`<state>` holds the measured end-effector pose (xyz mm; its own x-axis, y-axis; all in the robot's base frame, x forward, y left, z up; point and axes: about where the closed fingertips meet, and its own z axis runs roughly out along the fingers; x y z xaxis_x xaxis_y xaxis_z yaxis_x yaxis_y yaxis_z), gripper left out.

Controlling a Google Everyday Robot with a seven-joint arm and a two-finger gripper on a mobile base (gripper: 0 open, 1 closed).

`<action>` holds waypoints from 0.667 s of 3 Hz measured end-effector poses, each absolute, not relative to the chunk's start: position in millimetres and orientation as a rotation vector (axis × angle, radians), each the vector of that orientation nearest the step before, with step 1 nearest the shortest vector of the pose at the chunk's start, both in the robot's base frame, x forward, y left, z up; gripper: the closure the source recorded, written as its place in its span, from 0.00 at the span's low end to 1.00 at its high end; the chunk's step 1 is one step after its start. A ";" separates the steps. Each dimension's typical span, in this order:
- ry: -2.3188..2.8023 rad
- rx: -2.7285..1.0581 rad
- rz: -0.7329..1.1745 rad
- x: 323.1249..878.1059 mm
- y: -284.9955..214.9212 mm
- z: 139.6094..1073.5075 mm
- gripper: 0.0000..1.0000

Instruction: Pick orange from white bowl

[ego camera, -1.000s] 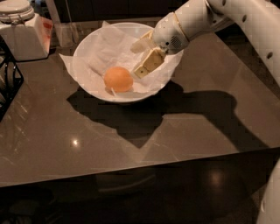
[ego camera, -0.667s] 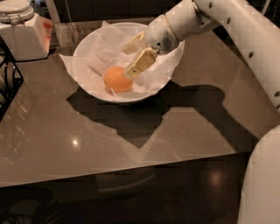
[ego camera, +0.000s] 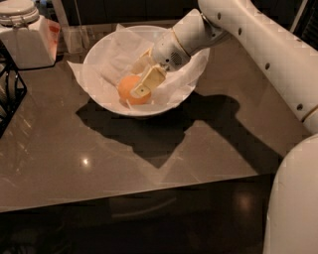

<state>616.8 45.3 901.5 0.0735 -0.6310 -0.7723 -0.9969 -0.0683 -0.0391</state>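
The orange lies in the white bowl, left of the bowl's middle, on crinkled white paper. The bowl stands at the back of the brown table. My gripper reaches down into the bowl from the upper right and is open. Its near finger lies across the front right of the orange. Its far finger stands just behind the orange. The orange sits between them; the grip is not closed.
A white lidded jar on a white box stands at the back left, with a clear glass beside it. A black wire rack is at the left edge. My white arm crosses the right side.
The gripper has moved left and down inside the bowl, from beside the orange to straddling it. The orange and bowl have not moved.
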 end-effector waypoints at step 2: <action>1.682 -1.790 0.808 609.0 56.8 872.7 0.34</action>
